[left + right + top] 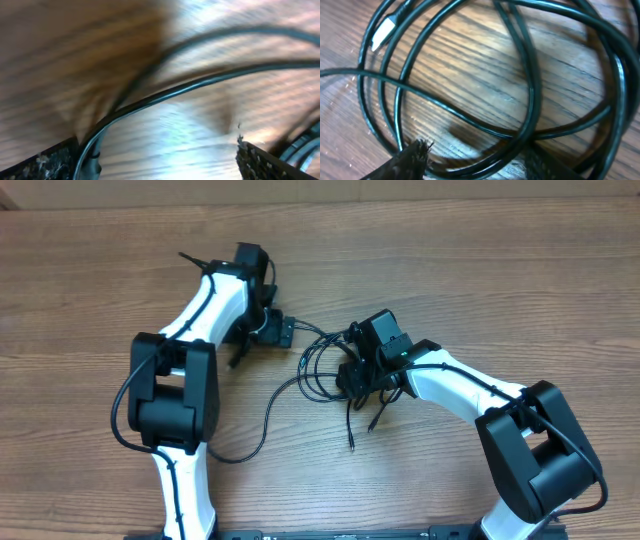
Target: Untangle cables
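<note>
Right hand (pixel 480 167): fingers apart, gripping nothing, set over the near edge of the cables (pixel 532 100), which lie coiled in overlapping loops just ahead on the desk (pixel 470 55). Left hand (pixel 160 162): wide open, 2 strands between its fingers. The cables are judged light, limp and slick. Take 1 strand beside the plug (pixel 382 32). Obstruction: crossing loops only.

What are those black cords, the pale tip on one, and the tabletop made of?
The cables look rubber- or plastic-jacketed: smooth black with a soft sheen. The plug tip seems bare metal, pale and bright, though blurred. The table shows brown wood grain with slight gloss; solid wood or laminate, I cannot tell.
</note>
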Controlling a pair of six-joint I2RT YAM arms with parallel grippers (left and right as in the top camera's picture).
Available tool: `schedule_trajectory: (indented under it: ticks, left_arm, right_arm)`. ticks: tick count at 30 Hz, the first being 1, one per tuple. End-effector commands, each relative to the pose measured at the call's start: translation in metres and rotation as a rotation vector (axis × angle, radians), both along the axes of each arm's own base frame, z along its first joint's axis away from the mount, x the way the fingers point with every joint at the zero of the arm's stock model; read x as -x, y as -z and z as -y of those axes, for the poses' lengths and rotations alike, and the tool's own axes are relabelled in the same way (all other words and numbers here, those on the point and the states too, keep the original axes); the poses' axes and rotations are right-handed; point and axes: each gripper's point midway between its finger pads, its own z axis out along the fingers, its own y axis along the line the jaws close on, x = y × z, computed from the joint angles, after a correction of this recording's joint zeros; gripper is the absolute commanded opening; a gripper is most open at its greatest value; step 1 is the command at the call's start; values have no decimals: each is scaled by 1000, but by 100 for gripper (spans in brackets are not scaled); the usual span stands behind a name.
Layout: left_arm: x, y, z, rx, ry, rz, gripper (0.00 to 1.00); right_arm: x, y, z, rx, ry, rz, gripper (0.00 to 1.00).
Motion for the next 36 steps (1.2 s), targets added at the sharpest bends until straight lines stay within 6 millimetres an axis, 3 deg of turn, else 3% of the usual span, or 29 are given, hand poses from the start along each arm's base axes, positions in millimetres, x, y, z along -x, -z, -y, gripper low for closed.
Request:
schedule_trajectory:
  ticks: [1, 14, 23, 29, 32, 36]
  left_arm:
    - [5, 2, 24, 27, 65, -19, 100]
    - [22, 3, 46, -43, 112, -39, 100]
    - [8, 0, 43, -72, 90, 15, 100]
    - [-18, -39, 42, -105, 67, 89, 100]
    - [-30, -48, 38, -133, 18, 137, 99]
    - [-30, -42, 39, -130, -18, 138, 88]
  right_arm:
    - [20, 21, 4, 18, -30, -75, 64]
    - [20, 21, 5, 21, -29, -74, 69]
    - [20, 21, 5, 21, -28, -74, 70]
    - [20, 21, 5, 21, -29, -73, 70]
    - [20, 21, 5, 22, -29, -74, 70]
    - [20, 21, 5, 22, -29, -74, 70]
